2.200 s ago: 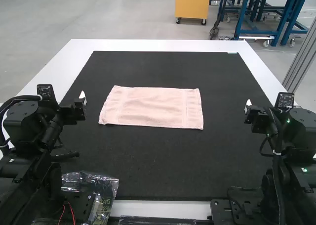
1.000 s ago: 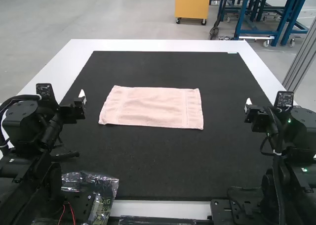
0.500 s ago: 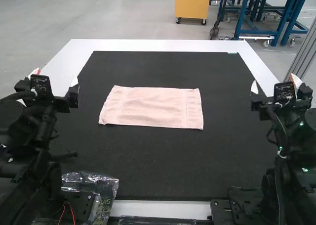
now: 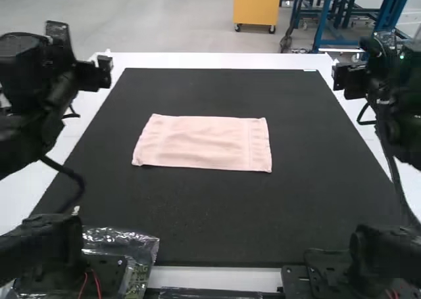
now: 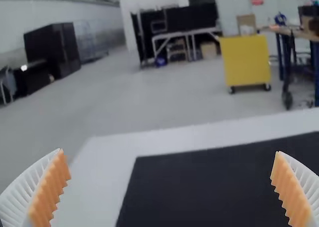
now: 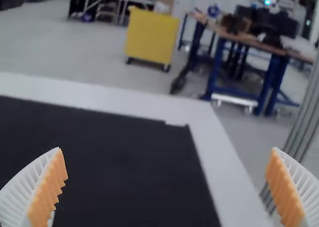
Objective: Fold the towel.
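Left gripper (image 5: 169, 153) and right gripper (image 6: 166, 149) have risen, jaws apart on both. Towel (image 4: 202, 142) lies flat, unmoved, inside the surface's (image 4: 210, 60) edges; the lift advances no fold.

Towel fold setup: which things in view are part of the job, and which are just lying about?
Part of the job:
- pink towel, lying flat
- left hand, open
- right hand, open
- black mat, under the towel

Just lying about:
- crinkled clear plastic, near left
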